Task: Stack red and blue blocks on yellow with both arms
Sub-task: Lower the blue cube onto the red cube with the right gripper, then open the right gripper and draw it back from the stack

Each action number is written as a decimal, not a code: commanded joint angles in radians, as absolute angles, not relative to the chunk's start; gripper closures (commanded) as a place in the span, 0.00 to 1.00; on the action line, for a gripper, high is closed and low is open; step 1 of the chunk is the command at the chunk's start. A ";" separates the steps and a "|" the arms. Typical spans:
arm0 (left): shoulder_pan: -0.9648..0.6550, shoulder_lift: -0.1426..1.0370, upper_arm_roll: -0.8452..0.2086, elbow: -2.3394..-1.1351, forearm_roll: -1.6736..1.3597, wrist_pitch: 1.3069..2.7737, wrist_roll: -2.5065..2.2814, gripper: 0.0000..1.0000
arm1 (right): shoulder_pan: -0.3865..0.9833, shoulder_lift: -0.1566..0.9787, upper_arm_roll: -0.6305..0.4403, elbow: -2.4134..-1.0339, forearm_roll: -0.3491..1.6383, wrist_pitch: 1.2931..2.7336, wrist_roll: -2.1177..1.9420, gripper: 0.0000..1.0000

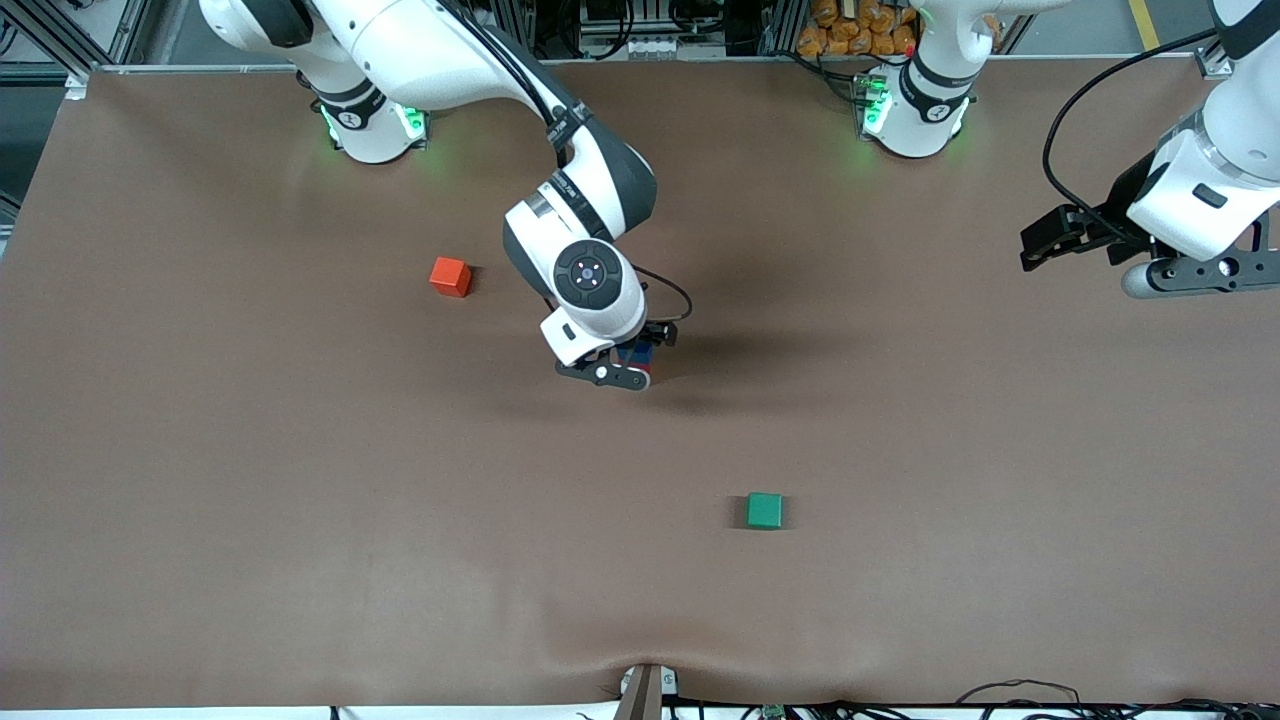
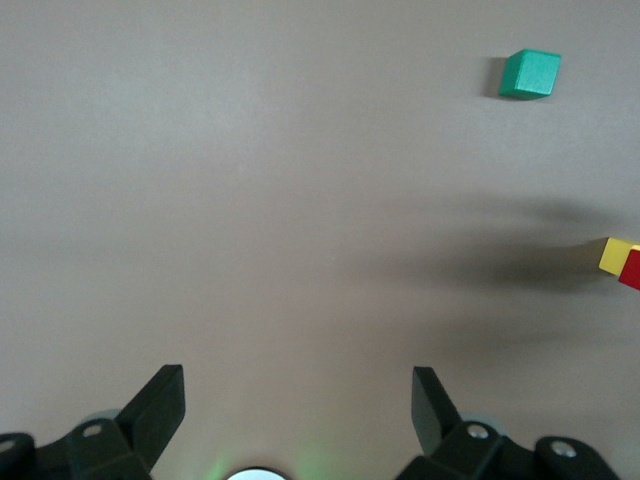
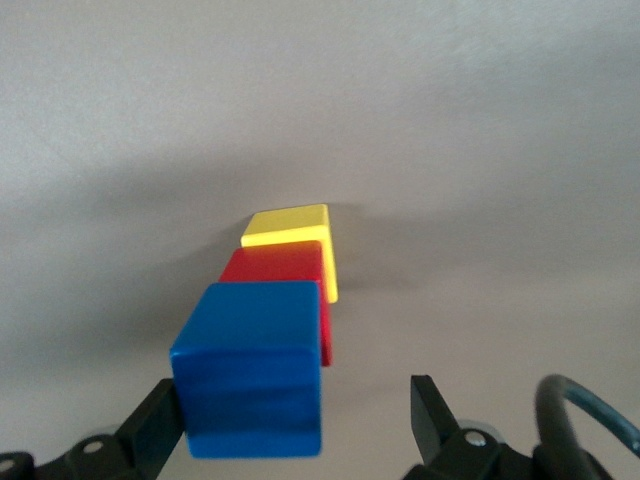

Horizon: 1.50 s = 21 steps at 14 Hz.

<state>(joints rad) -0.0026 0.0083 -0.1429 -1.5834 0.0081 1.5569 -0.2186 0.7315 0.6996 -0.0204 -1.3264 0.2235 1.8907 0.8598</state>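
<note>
green cube (image 1: 765,510); stack (image 3: 275,330) under right gripper (image 1: 640,362)

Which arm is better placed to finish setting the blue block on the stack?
Right. Its pincer is at the matte blue cube atop the red cube and yellow cube; the left pincer waits at the table's end.

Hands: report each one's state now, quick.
Left hand: open, empty, over bare table at the left arm's end.
Right hand: open around the small matte blue cube atop the stack.

blue block (image 3: 250,365), red block (image 3: 275,275), yellow block (image 3: 290,228), green cube (image 1: 765,510), orange-red cube (image 1: 450,276), brown table (image 1: 300,480)
</note>
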 commanded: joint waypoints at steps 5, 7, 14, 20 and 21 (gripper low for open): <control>-0.005 0.031 -0.149 -1.571 0.025 1.620 -0.209 0.00 | 0.577 0.628 -0.014 -1.106 0.255 1.619 0.868 0.00; -0.006 0.044 -0.149 -1.569 0.032 1.632 -0.209 0.00 | 0.531 0.560 -0.023 -1.108 0.255 1.548 0.868 0.00; -0.012 0.052 -0.150 -1.568 0.040 1.638 -0.209 0.00 | 0.362 0.370 -0.051 -1.112 0.155 1.335 0.674 0.00; -0.006 0.034 -0.158 -1.569 0.038 1.628 -0.207 0.00 | 0.192 0.244 -0.046 -1.210 -0.014 1.287 0.386 0.00; -0.005 0.023 -0.156 -1.571 0.037 1.626 -0.207 0.00 | 0.170 0.223 -0.048 -1.235 -0.014 1.285 0.347 0.00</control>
<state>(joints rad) -0.0103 0.0431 -0.1534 -1.5769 0.0172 1.6352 -0.2179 0.2284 0.3019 -0.0660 -1.1355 0.0025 1.2758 0.4314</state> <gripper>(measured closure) 0.000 0.000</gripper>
